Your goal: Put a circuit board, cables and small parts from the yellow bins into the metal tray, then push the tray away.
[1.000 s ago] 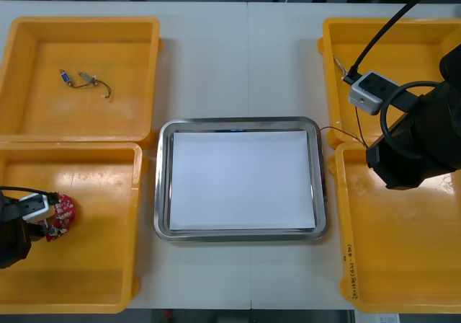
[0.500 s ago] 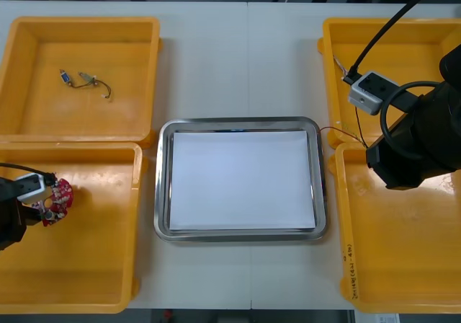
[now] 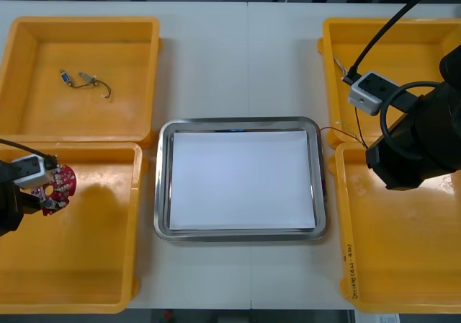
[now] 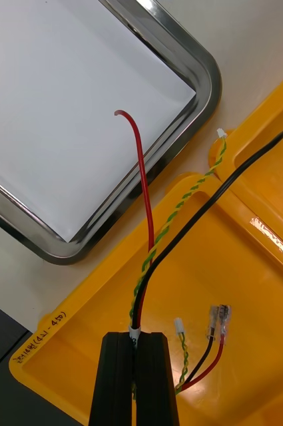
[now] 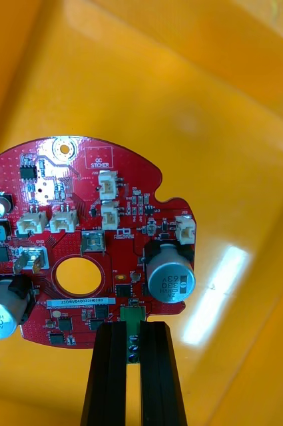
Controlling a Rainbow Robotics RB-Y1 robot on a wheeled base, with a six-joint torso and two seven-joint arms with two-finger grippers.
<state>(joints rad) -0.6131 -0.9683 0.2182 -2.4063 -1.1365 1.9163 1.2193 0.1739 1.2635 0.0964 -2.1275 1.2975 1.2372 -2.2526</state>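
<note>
Loading is only beginning, it seems: the metal tray (image 3: pixel 162 182) is lying white and bare inside. Left of the tray, over the near yellow bin (image 3: pixel 94 265), the left gripper (image 5: pixel 133 327) is pinching the round circuit board (image 5: pixel 81 246) narrowly by its edge, apparently clear of the bin floor. The board is showing red, with a central hole, silver-topped cylinders, white sockets and a notched rim. Right of the tray, above the other near bin (image 3: pixel 403 258), the right gripper (image 4: pixel 135 339) is clamping a cable bundle (image 4: pixel 147 200) of red, black and twisted green-and-yellow strands, the red tip pointing toward the tray's corner. The next move is likely calling for carrying the board across both rims to the tray, lowering it flat and releasing gently, since an edge grip may let it swing. Beyond the tray to the left, small metal parts (image 3: pixel 86 80) are lying in the far bin (image 3: pixel 43 114).
</note>
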